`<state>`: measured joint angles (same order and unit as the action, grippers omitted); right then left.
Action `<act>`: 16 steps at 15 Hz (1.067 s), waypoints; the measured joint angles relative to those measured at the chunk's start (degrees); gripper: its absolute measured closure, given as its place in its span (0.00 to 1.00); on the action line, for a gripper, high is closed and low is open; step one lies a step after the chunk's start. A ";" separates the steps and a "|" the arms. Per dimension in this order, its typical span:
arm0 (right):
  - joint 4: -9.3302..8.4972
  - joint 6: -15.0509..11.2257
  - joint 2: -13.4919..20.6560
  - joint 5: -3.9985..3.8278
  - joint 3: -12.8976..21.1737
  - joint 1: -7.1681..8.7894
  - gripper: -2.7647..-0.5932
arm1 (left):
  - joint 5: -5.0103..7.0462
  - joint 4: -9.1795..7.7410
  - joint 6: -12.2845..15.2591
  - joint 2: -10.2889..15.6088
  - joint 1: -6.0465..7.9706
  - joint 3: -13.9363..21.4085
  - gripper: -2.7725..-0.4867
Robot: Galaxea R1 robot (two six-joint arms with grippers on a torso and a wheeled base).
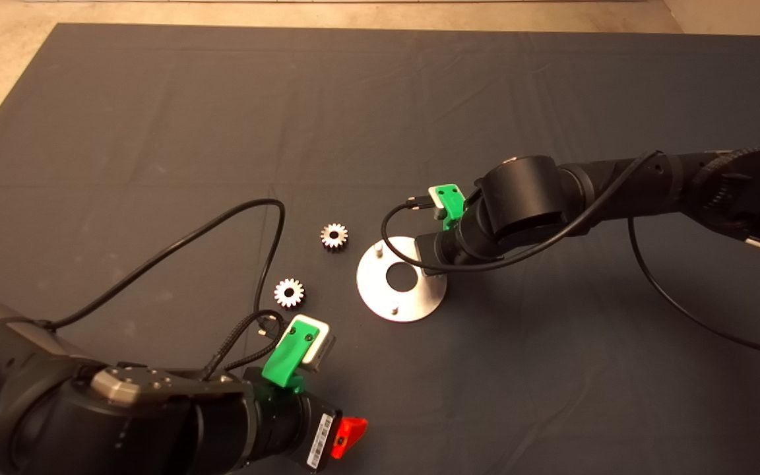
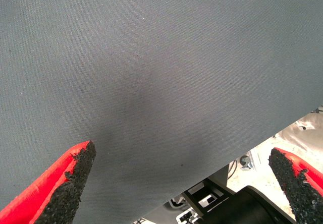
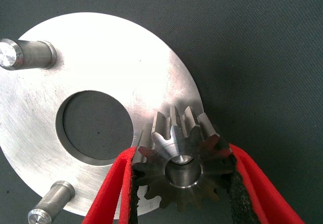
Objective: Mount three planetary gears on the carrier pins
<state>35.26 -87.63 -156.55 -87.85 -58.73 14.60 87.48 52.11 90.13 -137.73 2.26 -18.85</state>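
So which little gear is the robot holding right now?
Find the shiny silver disc in the middle of the dark mat. The right gripper is over its edge, shut on one small toothed gear with a pin tip showing in its bore. The other two gears lie loose on the mat.

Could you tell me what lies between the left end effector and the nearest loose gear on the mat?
In the head view, the left gripper's green camera mount lies between the left end effector and the nearest gear.
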 joint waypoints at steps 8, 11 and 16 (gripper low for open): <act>-0.09 0.59 -0.15 -0.02 -0.28 0.00 0.84 | 0.00 0.00 0.00 0.16 0.00 0.00 0.13; -0.11 0.61 -0.12 -0.02 -0.30 0.00 0.82 | 0.00 0.00 0.00 0.15 0.00 0.00 0.13; -0.11 0.63 -0.12 -0.02 -0.30 0.00 0.79 | 0.00 0.00 0.00 0.13 0.00 0.00 0.13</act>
<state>35.15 -86.99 -156.67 -87.87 -59.04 14.60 87.48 52.11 90.13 -137.60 2.26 -18.85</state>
